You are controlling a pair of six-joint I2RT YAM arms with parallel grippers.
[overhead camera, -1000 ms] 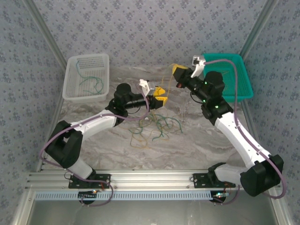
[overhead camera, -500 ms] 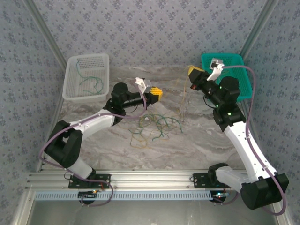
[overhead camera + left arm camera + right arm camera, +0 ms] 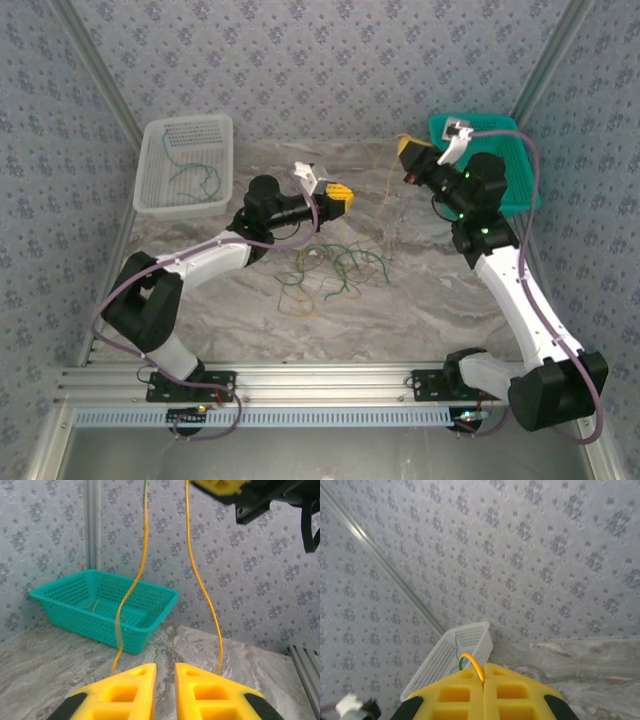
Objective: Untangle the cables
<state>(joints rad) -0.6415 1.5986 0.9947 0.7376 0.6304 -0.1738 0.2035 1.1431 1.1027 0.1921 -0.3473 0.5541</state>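
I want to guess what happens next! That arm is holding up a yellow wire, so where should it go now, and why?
Probably the right gripper, shut on the yellow cable, should carry it sideways over the teal basket. The cable hangs beside that basket, not over it, and yellow strands already lie inside.

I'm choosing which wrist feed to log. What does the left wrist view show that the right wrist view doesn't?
Left wrist, not right wrist: the teal basket, two hanging strands of the yellow cable, and the left hand, slightly open and holding nothing. Right wrist, not left wrist: the white basket with a green cable inside it, and the loop where the right hand is shut on the yellow cable. Both: the yellow cable, the right hand, the marble table and the patterned wall.
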